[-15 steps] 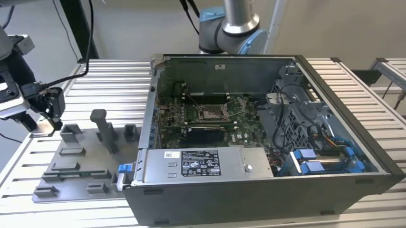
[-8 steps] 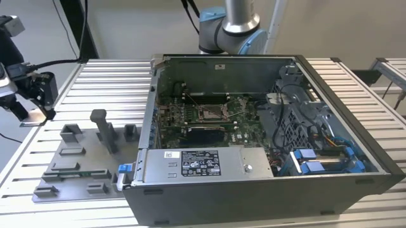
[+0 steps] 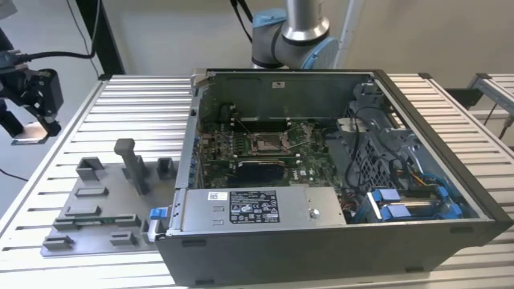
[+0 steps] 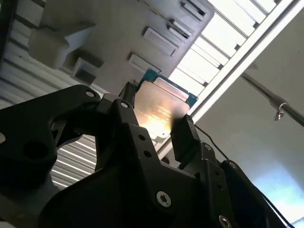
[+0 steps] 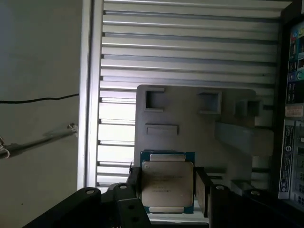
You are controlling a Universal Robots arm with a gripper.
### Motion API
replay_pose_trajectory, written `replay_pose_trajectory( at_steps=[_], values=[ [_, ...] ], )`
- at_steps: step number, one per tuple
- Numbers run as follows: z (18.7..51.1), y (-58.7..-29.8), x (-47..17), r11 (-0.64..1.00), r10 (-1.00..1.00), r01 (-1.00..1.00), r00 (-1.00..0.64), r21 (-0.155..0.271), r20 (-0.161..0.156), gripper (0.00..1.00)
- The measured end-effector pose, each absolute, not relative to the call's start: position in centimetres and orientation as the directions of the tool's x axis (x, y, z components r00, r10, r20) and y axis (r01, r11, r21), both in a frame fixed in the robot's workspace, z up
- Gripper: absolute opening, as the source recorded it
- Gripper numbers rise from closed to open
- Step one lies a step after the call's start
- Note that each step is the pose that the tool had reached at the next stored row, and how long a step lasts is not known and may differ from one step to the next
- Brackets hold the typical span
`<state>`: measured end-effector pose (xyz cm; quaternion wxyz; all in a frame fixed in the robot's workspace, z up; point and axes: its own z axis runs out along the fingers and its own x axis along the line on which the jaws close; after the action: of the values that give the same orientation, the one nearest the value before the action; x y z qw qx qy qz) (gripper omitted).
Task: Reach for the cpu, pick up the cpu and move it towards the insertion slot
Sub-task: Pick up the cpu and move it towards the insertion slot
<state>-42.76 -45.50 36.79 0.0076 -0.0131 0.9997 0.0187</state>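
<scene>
Black jaws clamping flat silvery square cpu (image 5: 167, 185), ribbed metal table (image 5: 190, 47)

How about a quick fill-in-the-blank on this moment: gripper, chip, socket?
1. The gripper is shut on the ____.
2. The chip hangs at the exterior view's far ____, outside the computer case.
3. The socket lies ____ the computer case, on the green board.

Missing words: chip; left; inside.

Black fingers (image 4: 183, 137), silver-and-blue arm (image 3: 302, 24)
</scene>
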Motion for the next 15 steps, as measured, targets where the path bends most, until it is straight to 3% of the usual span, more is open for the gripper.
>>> replay_pose_trajectory(
  at_steps=[15],
  values=[
    [37.65, -45.50, -42.75, 0.999, -0.026, -0.026, -1.000, 0.037, -0.015, 0.00]
  ],
)
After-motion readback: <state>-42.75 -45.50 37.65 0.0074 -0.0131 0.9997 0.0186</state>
